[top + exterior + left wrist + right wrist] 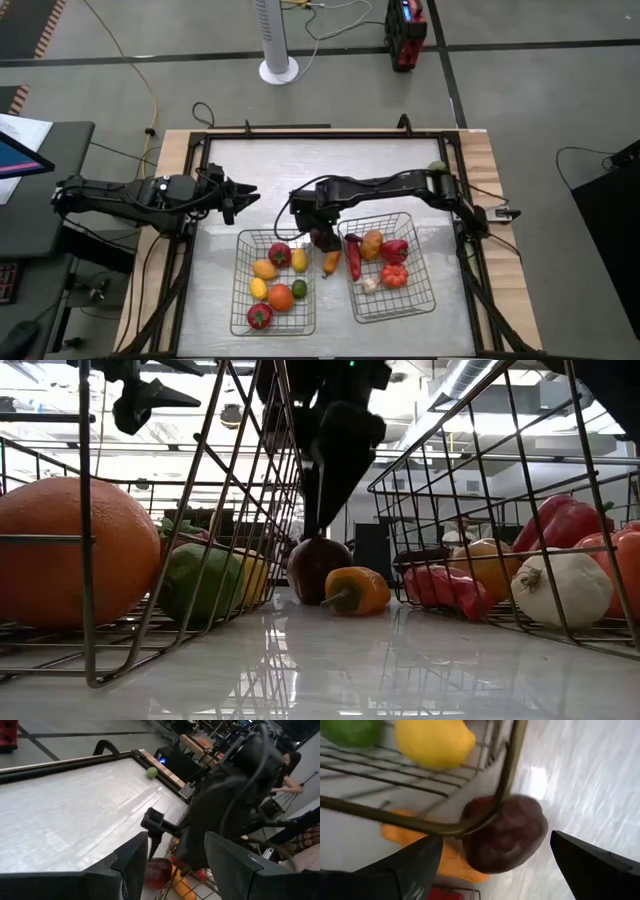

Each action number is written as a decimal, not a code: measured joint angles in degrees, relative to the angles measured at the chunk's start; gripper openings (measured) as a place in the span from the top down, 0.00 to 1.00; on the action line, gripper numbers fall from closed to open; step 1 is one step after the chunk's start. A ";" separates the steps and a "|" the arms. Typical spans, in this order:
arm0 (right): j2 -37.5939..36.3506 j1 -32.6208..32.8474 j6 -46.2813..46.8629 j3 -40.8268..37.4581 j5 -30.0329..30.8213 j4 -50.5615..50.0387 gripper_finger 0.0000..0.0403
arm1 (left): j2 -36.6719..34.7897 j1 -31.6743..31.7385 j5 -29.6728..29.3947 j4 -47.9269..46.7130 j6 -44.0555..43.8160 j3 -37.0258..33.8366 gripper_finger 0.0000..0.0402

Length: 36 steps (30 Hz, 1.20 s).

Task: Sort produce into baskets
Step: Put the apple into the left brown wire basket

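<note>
Two wire baskets stand at the table's near side, the left one (243, 300) and the right one (425, 290), both with several pieces of produce in them. Between them a dark purple round (322, 240) lies on the table, next to a small orange piece (331, 262). My right gripper (318, 228) is open and points down just over the purple round (505, 832), one finger on either side; whether a fingertip (322, 490) touches it, I cannot tell. My left gripper (243, 195) is open and empty, above the table's left part.
A small green round (437, 166) lies by the table's far right edge and also shows in the left wrist view (151, 772). The left basket's rim wire (505, 785) runs close to the purple round. The orange piece (358, 590) lies beside it.
</note>
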 joint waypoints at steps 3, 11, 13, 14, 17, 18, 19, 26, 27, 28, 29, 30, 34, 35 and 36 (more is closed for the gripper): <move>1.50 0.00 0.02 -0.02 1.01 -0.92 0.02 | 0.00 0.00 0.02 -0.01 -0.01 0.00 0.54; 2.59 -0.20 -1.32 -0.01 1.00 -1.41 0.08 | 0.00 0.00 -0.03 -0.03 0.17 0.00 0.54; 2.59 -0.22 -1.45 -0.02 1.12 -0.93 0.13 | 0.02 0.00 -0.04 -0.04 0.35 0.00 0.54; 2.59 -0.22 -1.46 0.00 1.11 -0.92 0.16 | 0.02 0.00 -0.06 -0.03 0.42 0.00 0.54; 2.54 -0.22 -1.46 0.00 1.11 -0.92 0.26 | 0.01 0.00 -0.07 -0.04 0.48 0.00 0.54; 2.50 -0.22 -1.46 0.00 1.11 -0.69 0.28 | 0.01 0.00 -0.08 -0.02 0.48 0.00 0.54; 2.48 -0.22 -1.45 0.00 1.11 -0.40 0.31 | 0.02 0.00 -0.08 -0.02 0.48 0.00 0.54; 2.41 -0.37 -1.42 1.32 1.50 -1.42 0.43 | 0.01 0.00 -0.13 -0.04 0.50 0.00 0.54; 2.47 -0.48 -1.42 1.95 1.70 -1.98 0.45 | 0.02 0.00 -0.14 -0.02 0.50 0.00 0.54; 2.51 -0.56 -1.27 2.58 1.90 -2.25 0.46 | 0.00 0.00 -0.16 -0.03 0.51 0.00 0.54; 2.54 -0.65 -1.03 3.24 2.19 -2.20 0.48 | 0.00 0.00 -0.18 -0.04 0.51 0.00 0.54; 2.54 -0.84 -0.99 3.97 2.42 -2.14 0.49 | 0.02 0.00 -0.28 -0.04 0.57 0.00 0.54; 2.54 -1.88 -0.97 5.91 2.58 -1.68 0.55 | 0.01 0.02 -0.43 -0.02 1.98 0.00 0.54; 2.54 -2.22 -0.96 5.92 2.74 -1.53 0.56 | 0.01 0.02 -0.43 -0.02 1.99 0.00 0.54; 2.55 -2.56 -0.94 5.91 2.98 -1.59 0.58 | 0.00 0.01 -0.46 -0.02 2.00 0.00 0.54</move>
